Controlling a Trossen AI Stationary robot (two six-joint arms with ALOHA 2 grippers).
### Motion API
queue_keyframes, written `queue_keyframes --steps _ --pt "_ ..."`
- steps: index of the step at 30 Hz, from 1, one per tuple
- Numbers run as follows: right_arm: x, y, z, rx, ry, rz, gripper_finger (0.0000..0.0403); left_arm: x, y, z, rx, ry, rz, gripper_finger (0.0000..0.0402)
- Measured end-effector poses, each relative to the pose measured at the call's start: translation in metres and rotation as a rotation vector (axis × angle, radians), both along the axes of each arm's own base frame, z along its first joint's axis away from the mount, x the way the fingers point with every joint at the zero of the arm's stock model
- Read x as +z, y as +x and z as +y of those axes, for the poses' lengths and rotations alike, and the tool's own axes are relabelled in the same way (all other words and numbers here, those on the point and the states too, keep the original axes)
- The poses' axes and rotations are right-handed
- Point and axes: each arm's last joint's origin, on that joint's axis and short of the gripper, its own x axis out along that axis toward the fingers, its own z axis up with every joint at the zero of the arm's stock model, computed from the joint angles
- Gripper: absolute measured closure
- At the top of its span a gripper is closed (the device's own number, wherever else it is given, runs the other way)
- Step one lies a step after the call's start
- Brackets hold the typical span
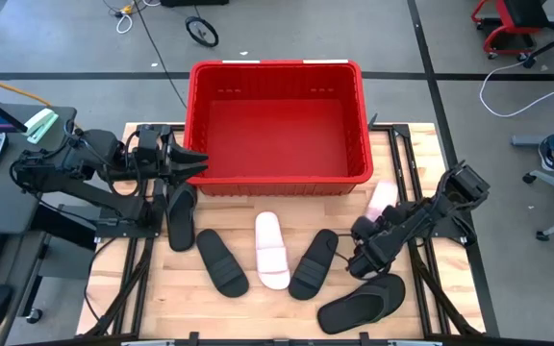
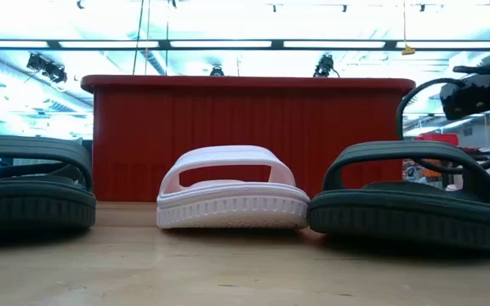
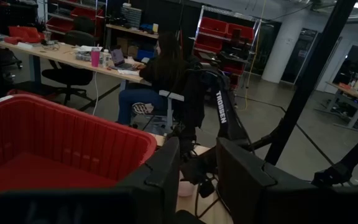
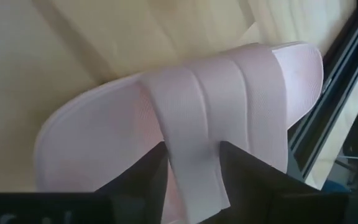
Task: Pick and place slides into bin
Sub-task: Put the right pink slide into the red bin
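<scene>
Your right gripper (image 4: 190, 163) sits low at the table's right side, over the pink slide (image 1: 383, 198) that lies just off the bin's (image 1: 279, 183) front right corner. In the right wrist view its two fingers (image 4: 143, 177) are both over that slide's strap (image 4: 199, 137), one near its left edge and one over its middle, parted much narrower than the strap; you can't tell whether they press on it yet, so treat the slide as not held. The slide's long axis runs at a slant across the fingers, and the strap crosses the gap between them, so closing here should catch the strap. The bin lies beyond and to the left of this slide, close by, with nothing in it. Your left gripper (image 1: 188, 160) hovers at the bin's front left corner, fingers parted and holding nothing. The right arm is much the nearer to this slide; the other pink slide (image 1: 271, 250) and the four black slides (image 1: 221, 261) lie along the table's front.
</scene>
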Motion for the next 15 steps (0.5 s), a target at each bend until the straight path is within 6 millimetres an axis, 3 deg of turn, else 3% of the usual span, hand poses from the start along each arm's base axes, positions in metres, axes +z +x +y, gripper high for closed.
queue_keyframes --steps 7,15 --pt "-0.003 0.000 -0.007 -0.030 0.012 0.038 0.0385 0.000 0.000 0.000 0.000 0.000 0.000 0.0288" --pt "0.018 0.010 0.003 0.000 0.076 -0.045 0.0395 0.000 0.000 0.000 0.000 0.000 0.000 0.0291"
